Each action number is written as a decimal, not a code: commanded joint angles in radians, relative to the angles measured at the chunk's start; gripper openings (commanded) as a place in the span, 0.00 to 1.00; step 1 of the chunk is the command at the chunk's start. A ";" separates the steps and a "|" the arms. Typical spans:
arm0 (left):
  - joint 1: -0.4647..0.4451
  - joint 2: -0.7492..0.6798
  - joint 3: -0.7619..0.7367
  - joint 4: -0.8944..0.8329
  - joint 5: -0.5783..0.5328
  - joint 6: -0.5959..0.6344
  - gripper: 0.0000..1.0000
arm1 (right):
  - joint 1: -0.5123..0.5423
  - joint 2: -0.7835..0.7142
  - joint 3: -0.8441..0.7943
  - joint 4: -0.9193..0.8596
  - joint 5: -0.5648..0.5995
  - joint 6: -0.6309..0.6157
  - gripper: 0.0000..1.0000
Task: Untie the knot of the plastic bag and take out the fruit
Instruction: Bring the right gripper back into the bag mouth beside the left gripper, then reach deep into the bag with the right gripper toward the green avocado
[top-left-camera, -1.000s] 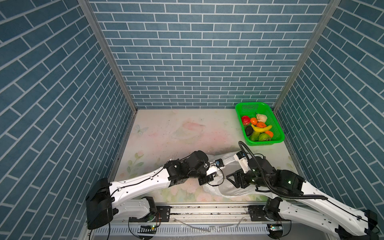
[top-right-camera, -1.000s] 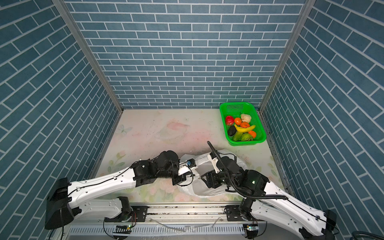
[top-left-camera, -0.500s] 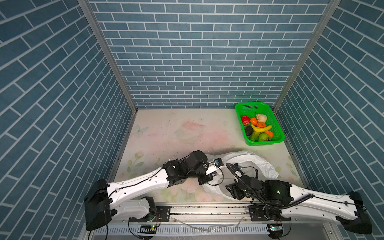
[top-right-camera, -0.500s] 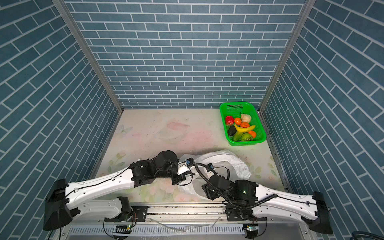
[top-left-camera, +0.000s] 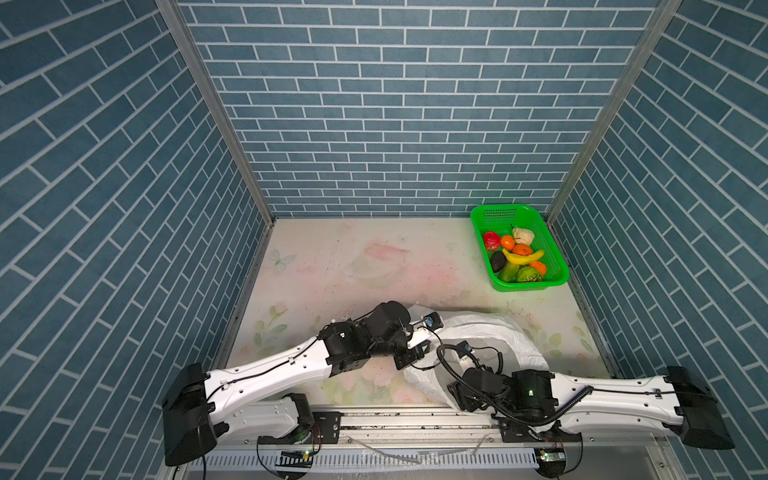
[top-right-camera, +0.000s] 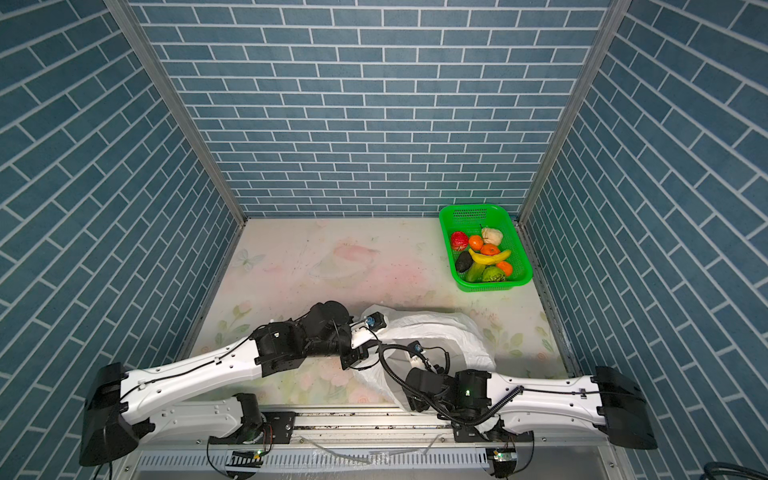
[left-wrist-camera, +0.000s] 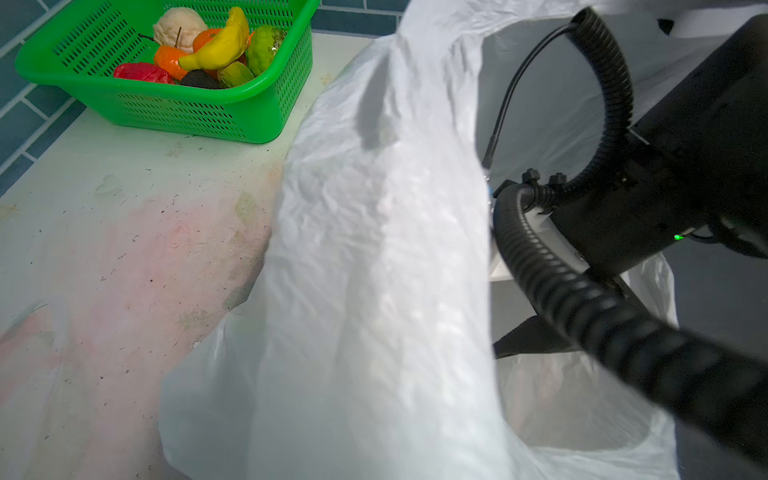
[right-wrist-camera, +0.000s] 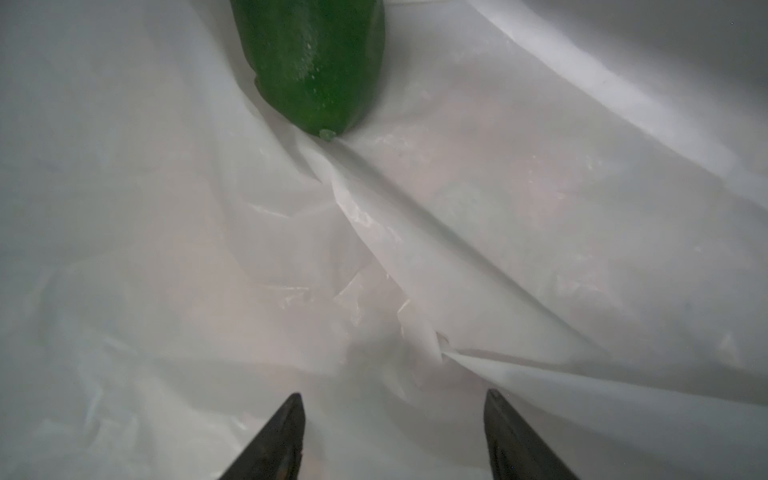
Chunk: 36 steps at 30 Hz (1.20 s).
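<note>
1. The plastic bag (top-left-camera: 494, 332) lies at the near edge of the table, between the two arms. It is white and crinkled, and its mouth stands open.
2. The right wrist view looks inside the bag and shows one green fruit (right-wrist-camera: 311, 62). It is dark and glossy and rests on the film, with its small nubbed end pointing toward the camera. The rest of that view is folded white film.
3. The right gripper (right-wrist-camera: 392, 397) is inside the bag with its jaws apart. Only film lies between them, and they stop short of the green fruit without touching it.
4. The left gripper (top-left-camera: 409, 362) is closed on the bag's rim on the side nearer its own arm, holding that edge up. In the left wrist view the raised film hangs right in front of the lens and hides the fingers.
5. A green slotted basket (top-left-camera: 524, 286) sits in the far right corner of the table, well apart from the bag.
6. In the basket are:
   - a red fruit (top-left-camera: 491, 240)
   - a cream fruit (top-left-camera: 523, 236)
   - three oranges (top-left-camera: 507, 241)
   - a banana (top-left-camera: 521, 258) lying across the middle
   - a dark avocado (top-left-camera: 498, 262)
   - two green fruits (top-left-camera: 528, 274) at the near end
7. The table (top-left-camera: 353, 257) has a faded floral print. Blue brick-patterned walls (top-left-camera: 395, 124) enclose it on three sides.
</note>
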<state>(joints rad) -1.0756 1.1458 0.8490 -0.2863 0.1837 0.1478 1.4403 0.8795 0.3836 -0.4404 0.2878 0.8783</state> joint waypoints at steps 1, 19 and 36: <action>0.005 -0.009 -0.028 0.026 0.006 -0.024 0.00 | -0.023 -0.011 -0.030 0.048 -0.033 0.072 0.71; 0.005 0.004 -0.058 0.128 0.034 -0.030 0.00 | -0.422 0.139 0.119 0.231 -0.479 -0.015 0.82; 0.005 -0.086 -0.212 0.104 0.017 0.001 0.00 | -0.473 0.449 0.315 0.265 -0.552 0.017 0.91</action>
<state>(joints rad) -1.0733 1.0687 0.6537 -0.1650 0.2024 0.1268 0.9695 1.3102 0.6388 -0.1635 -0.2726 0.8932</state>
